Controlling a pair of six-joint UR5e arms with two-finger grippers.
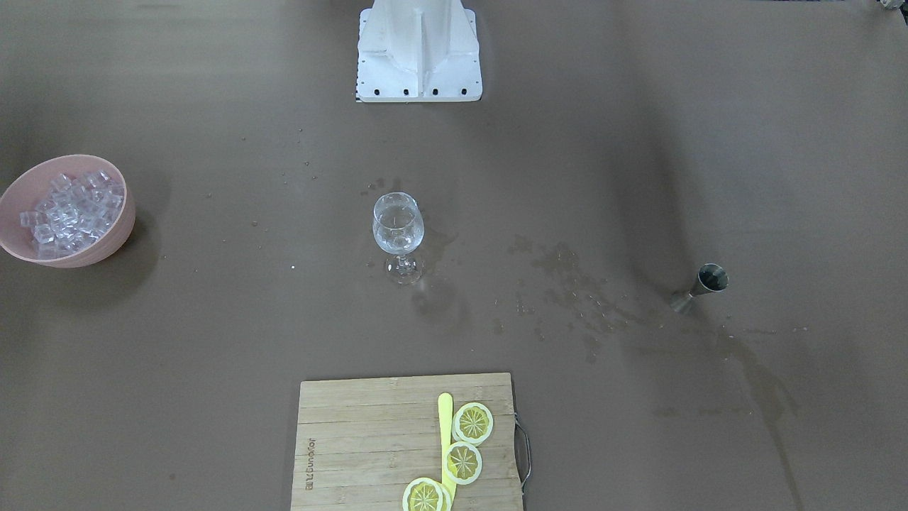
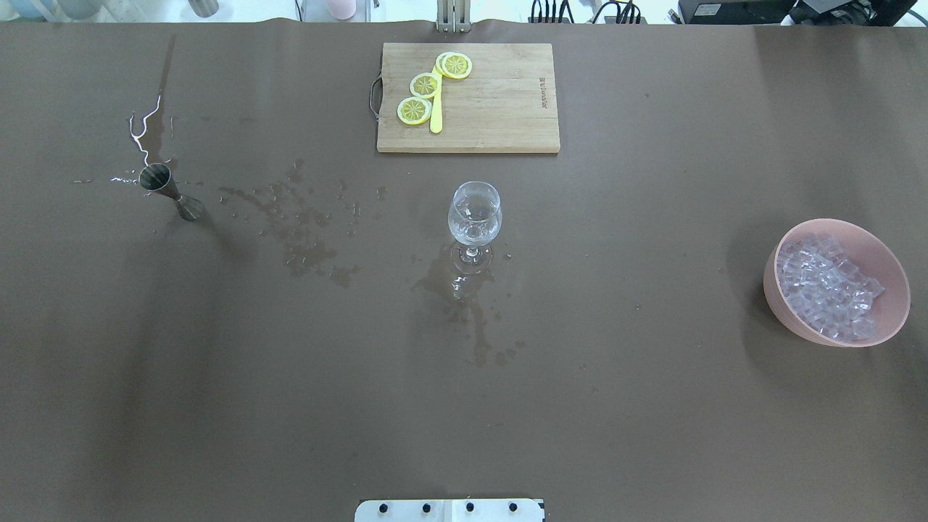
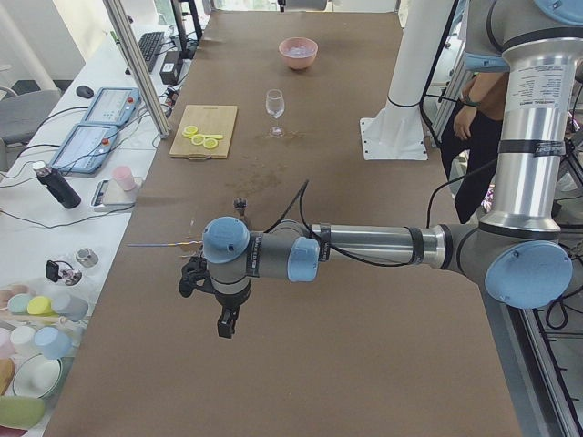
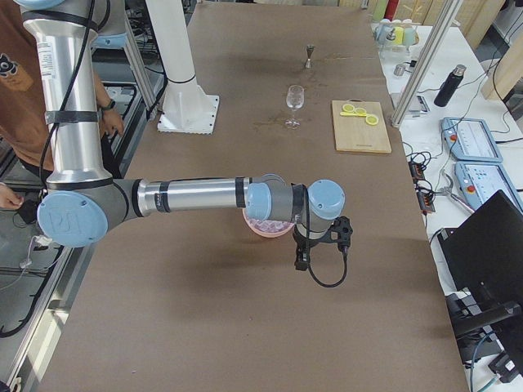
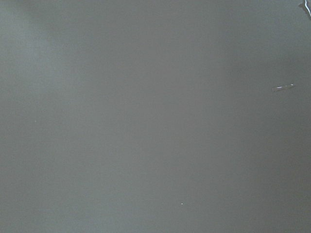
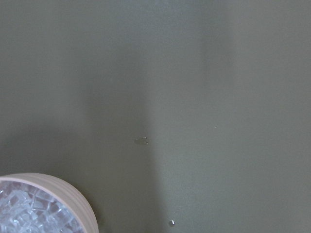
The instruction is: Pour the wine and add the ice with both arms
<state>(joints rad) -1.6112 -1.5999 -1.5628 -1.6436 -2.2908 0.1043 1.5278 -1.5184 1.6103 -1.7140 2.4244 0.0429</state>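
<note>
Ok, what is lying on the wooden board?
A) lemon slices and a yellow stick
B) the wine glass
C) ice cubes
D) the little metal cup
A: lemon slices lie on the wooden board next to a yellow stick. The ice is in the pink bowl, and the wine glass and metal cup stand on the table.

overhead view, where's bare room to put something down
Widest bare, dry stretch: between the glass and the bowl. Also the near strip either side of the pedestal. Wet, not bare: between jigger and glass. The board holds lemon slices at its handle end.
</note>
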